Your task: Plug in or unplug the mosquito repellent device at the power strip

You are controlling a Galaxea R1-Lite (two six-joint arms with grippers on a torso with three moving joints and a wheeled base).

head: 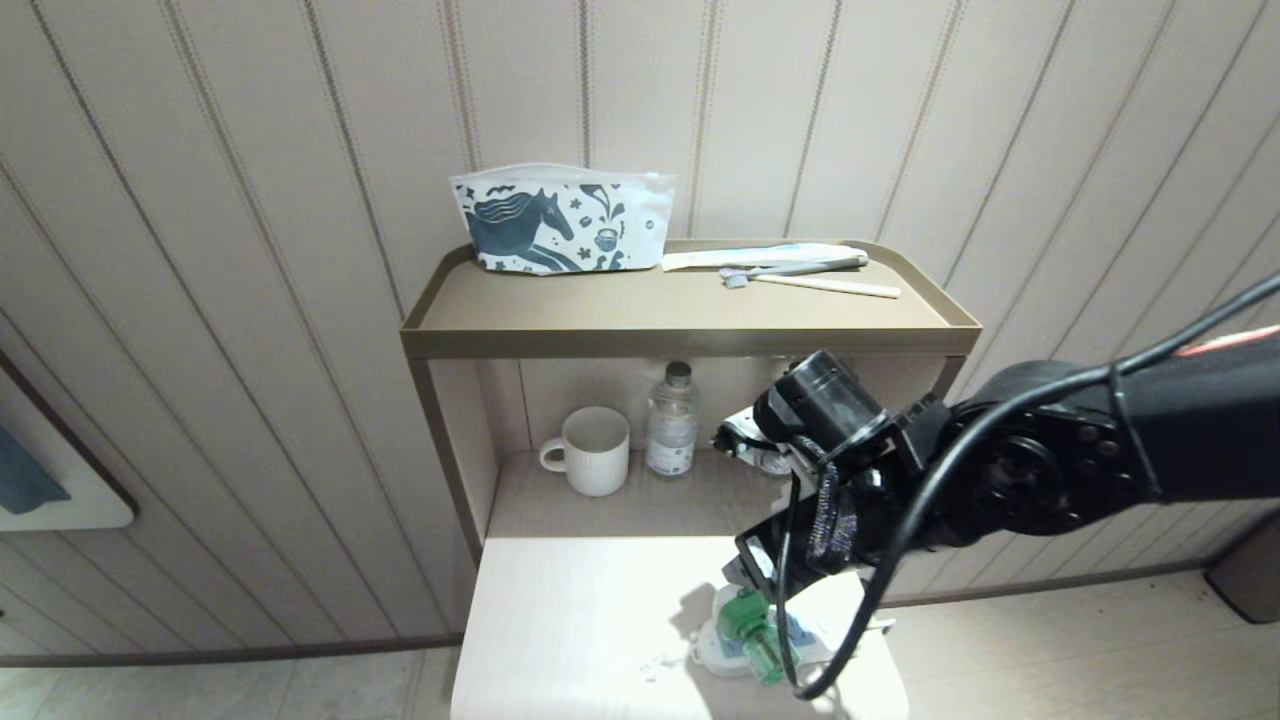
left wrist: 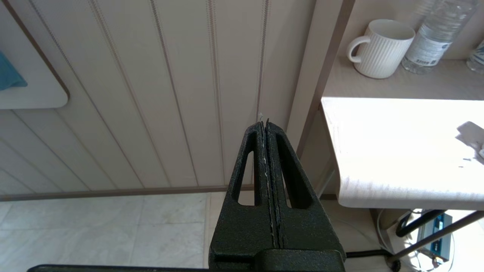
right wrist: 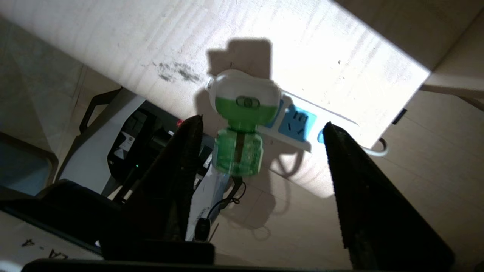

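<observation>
Right gripper spread wide above the mosquito repellent device, holding nothing.

In the head view the device sits on the power strip at about 5 o'clock on the pale table; glare and the right arm hide most of the strip, so whether the device is fully seated cannot be told. The left gripper, parked beside the table edge, is pressed together. A second bottle behind the arm is largely hidden, right of the mug.

You see the mosquito repellent device with its white-and-green head over a translucent green bottle, sitting on a white power strip with pale blue socket faces. The bench is pale woodgrain. The pouch is white with dark blue horse print; the ribbed mug is white.
</observation>
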